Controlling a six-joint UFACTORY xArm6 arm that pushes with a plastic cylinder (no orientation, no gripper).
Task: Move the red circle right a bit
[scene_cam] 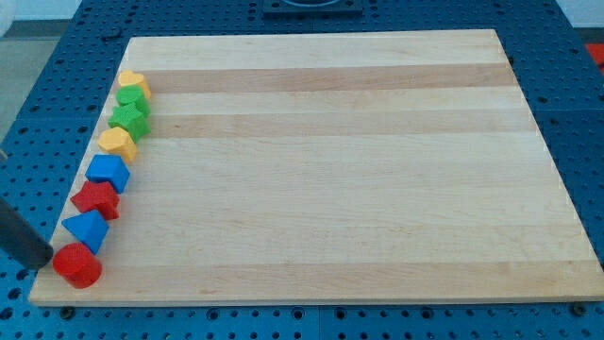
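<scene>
The red circle [76,265] lies nearest the camera, at the worktop's [340,170] bottom-left corner, with my tip [47,262] just at its left side, seemingly touching it. Of the arm, only a dark rod-like part shows, and nothing is gripped.

The wooden worktop is the largest thing, filling most of the view. Seven more blocks run in a touching line up its left edge from the red circle: a blue triangle-like block [87,229], a red star-like block [96,199], a blue block [109,172], a yellow block [118,144], a green star-like block [130,117], a green block [132,96] and a yellow block [134,82] at the line's top.
</scene>
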